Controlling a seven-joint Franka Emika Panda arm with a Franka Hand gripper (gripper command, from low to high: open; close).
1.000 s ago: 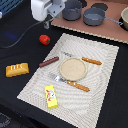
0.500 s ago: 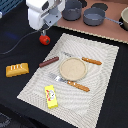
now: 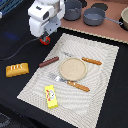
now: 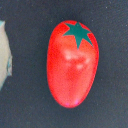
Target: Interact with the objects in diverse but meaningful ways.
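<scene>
A red tomato [image 3: 46, 40] with a green star-shaped top lies on the dark table just off the placemat's far corner. In the wrist view the tomato [image 4: 72, 62] sits large in the middle of the frame, lying on the dark surface. My gripper [image 3: 44, 36] hangs straight over it, very close. Its fingers do not show clearly in either view. A dark brown sausage [image 3: 49, 62] lies on the placemat. An orange-yellow bread loaf [image 3: 17, 69] sits on the table towards the exterior view's left. A yellow block with red marks [image 3: 51, 97] lies near the mat's front corner.
A striped placemat [image 3: 102, 55] carries a round tan plate [image 3: 73, 68] and orange-handled cutlery [image 3: 92, 61]. Two grey pots [image 3: 94, 16] stand on the wooden counter behind. A pale mat edge [image 4: 4, 55] shows beside the tomato.
The arm has come down, from higher over the tomato to close above it. The toys have not moved.
</scene>
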